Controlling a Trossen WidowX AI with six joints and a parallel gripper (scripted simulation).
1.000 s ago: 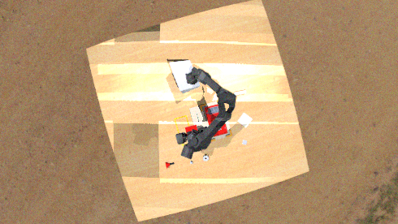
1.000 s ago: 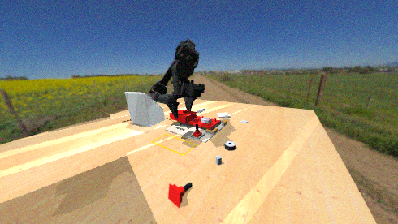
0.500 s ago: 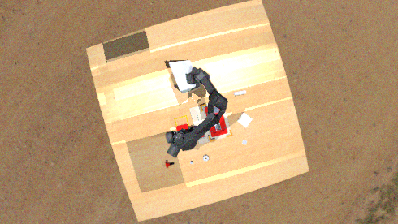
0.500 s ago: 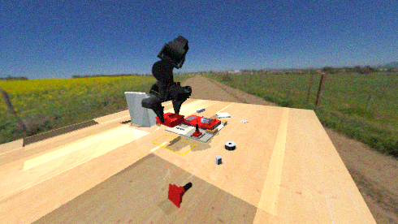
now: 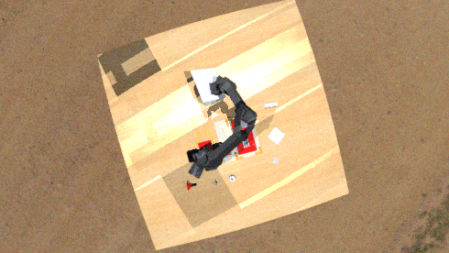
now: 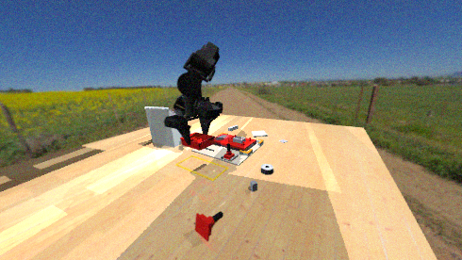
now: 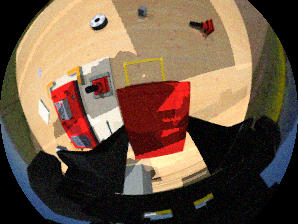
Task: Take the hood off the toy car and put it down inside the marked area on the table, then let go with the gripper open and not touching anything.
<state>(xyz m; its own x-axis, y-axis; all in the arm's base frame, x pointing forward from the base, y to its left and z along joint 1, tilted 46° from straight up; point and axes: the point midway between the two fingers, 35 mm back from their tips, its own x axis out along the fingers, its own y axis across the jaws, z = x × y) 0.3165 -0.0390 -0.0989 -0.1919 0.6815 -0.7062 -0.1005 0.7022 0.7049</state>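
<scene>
White block [image 5: 203,87] [image 6: 161,127] [image 7: 135,180] is standing far left. Next, gripper [image 5: 202,151] [image 6: 197,137] [image 7: 156,123] is pinching the red hood [image 5: 204,144] [image 6: 198,141] [image 7: 155,120], which is sitting btwn the 2 fingers, 1 on ea. side. Yellow outline [image 5: 204,131] [image 6: 210,162] [image 7: 143,61] is lying near side of hood in ext. view. Toy car [image 5: 250,143] [image 6: 246,143] [image 7: 75,114] is resting R of hood, w/ b/w wheel [image 5: 232,178] [image 6: 267,170] [image 7: 98,21] lying nearer, further R.

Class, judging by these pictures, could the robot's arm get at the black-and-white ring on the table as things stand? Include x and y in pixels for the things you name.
Probably not yet: the end effector [image 6: 197,137] [image 7: 156,123] is shut on the red hood [image 6: 198,140] [image 7: 156,120]. Nothing visible walls off the ring [image 5: 232,178] [image 6: 267,169] [image 7: 98,22], so it looks approachable once the hood is released.
</scene>
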